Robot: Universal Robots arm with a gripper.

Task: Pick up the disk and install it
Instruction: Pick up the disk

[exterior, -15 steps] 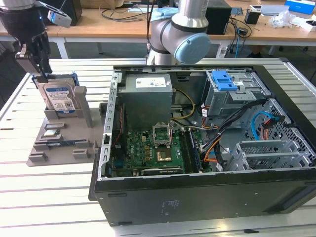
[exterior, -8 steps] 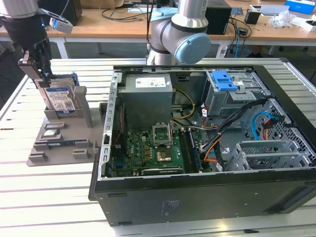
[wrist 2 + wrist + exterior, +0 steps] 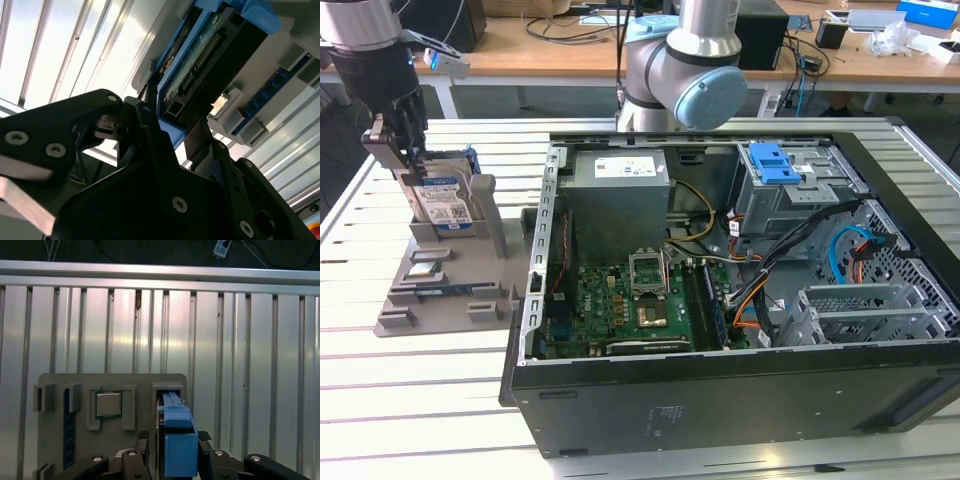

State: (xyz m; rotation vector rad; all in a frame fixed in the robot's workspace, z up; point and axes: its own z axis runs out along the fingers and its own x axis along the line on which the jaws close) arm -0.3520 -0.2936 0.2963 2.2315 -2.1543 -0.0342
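1. The disk stands on edge in a slot of the grey holder, at the exterior view's left. Its white-and-blue label faces the near side, and a blue bracket frames it.
2. My pincer reaches down over the disk's top edge and is still part open around the disk. In the first wrist view the disk sits between my two black fingers, one beside each broad face, with a gap that I can see at the left finger.
3. In the second wrist view my pincer's open fingers stand either side of the disk close to the end where its rows of connector pins show.
4. The disk's lower edge is down inside the holder's slot.
5. On the holder, just beside the disk's slot, a square processor chip lies flat in its own recess. In the exterior view the chip lies on the near side of the disk.
6. The holder rests on a slatted metal desk, just beside an open computer case that takes up the exterior view's middle and right.
7. The case lies on its side with the interior exposed. A grey power-supply box sits at its far left, and a green motherboard is nearer than the box. A blue latch sits on the drive cage toward the far right.
8. A grey-and-blue joint of my arm rises on the far side of the case.
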